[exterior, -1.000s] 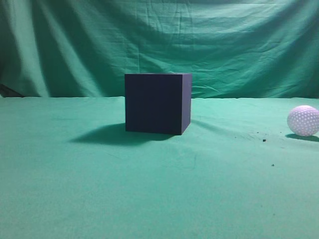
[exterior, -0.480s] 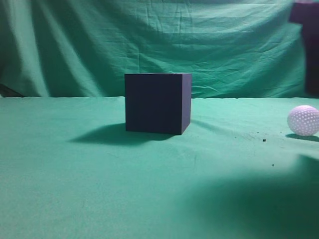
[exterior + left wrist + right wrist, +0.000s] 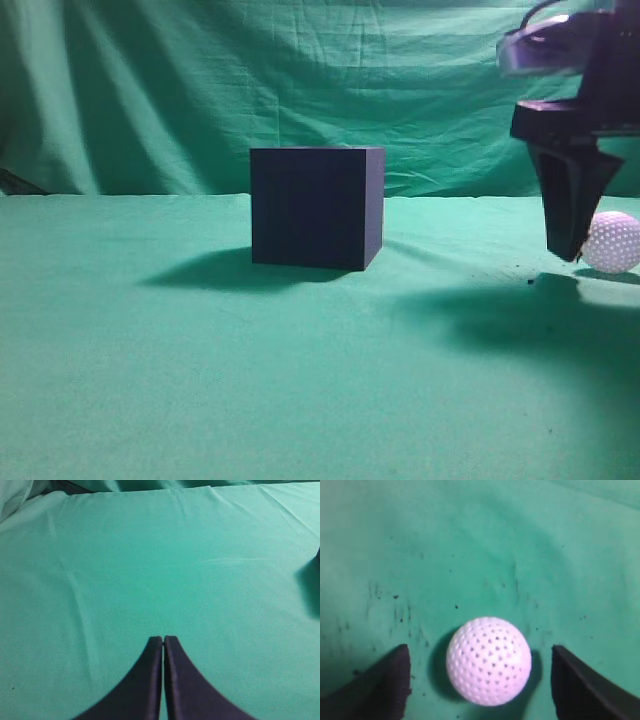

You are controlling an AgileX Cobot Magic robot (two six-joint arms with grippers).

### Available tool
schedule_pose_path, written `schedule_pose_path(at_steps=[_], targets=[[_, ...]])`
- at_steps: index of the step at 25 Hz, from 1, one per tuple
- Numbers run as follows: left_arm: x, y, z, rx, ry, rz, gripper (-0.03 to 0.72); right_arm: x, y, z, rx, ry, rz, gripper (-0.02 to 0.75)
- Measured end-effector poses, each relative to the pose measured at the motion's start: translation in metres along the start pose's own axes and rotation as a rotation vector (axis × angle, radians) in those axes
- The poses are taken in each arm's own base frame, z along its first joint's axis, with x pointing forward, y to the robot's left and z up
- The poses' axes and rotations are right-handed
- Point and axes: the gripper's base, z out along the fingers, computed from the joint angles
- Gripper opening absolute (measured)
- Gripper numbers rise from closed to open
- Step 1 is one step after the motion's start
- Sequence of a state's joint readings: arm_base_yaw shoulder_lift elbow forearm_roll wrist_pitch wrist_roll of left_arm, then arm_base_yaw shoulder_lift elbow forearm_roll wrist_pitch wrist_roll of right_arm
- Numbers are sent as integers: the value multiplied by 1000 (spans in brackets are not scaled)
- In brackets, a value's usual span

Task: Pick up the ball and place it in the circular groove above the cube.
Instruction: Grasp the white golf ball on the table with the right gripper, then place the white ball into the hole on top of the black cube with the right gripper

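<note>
A white dimpled ball (image 3: 610,242) lies on the green cloth at the far right; in the right wrist view the ball (image 3: 488,661) sits between my two open fingers, apart from both. My right gripper (image 3: 568,250) hangs over it, fingers pointing down, just left of the ball in the exterior view; its midpoint in the right wrist view (image 3: 480,652) is on the ball. A dark cube (image 3: 316,207) stands at the middle of the table; its top groove is hidden from this height. My left gripper (image 3: 163,639) is shut and empty over bare cloth.
Green cloth covers the table (image 3: 200,380) and hangs as a backdrop (image 3: 200,80). Small dark specks (image 3: 395,611) dot the cloth around the ball. The cube's shadow (image 3: 311,587) shows at the right edge of the left wrist view.
My right arm has come down into view from the upper right and now hangs over the ball. The ball and the cube have not moved.
</note>
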State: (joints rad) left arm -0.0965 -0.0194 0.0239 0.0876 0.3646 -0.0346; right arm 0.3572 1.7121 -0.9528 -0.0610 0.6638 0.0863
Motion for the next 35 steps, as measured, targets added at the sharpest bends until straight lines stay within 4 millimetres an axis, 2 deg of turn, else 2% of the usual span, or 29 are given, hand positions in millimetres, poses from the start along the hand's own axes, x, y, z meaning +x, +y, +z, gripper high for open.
schedule_pose_path(at_steps=[2, 6, 7, 11, 13, 16, 19, 22, 25, 27, 29, 35], targets=[[0, 0, 0, 0, 0, 0, 0, 0, 0, 6, 1, 14, 0, 517], [0, 0, 0, 0, 0, 0, 0, -1, 0, 9, 4, 18, -4, 328], [0, 0, 0, 0, 0, 0, 0, -2, 0, 8, 4, 13, -4, 305], [0, 0, 0, 0, 0, 0, 0, -15, 1, -4, 7, 8, 10, 314], [0, 0, 0, 0, 0, 0, 0, -25, 5, -18, 3, 11, 6, 314], [0, 0, 0, 0, 0, 0, 0, -44, 22, -58, -17, -76, -36, 314], [0, 0, 0, 0, 0, 0, 0, -56, 56, -96, -61, -189, -124, 314], [0, 0, 0, 0, 0, 0, 0, -60, 93, -114, -117, -245, -206, 314], [0, 0, 0, 0, 0, 0, 0, -66, 121, -104, -141, -226, -268, 314], [0, 0, 0, 0, 0, 0, 0, -72, 131, -92, -142, -197, -284, 314], [0, 0, 0, 0, 0, 0, 0, -80, 136, -80, -136, -168, -289, 314], [0, 0, 0, 0, 0, 0, 0, -94, 143, -62, -128, -143, -294, 314]])
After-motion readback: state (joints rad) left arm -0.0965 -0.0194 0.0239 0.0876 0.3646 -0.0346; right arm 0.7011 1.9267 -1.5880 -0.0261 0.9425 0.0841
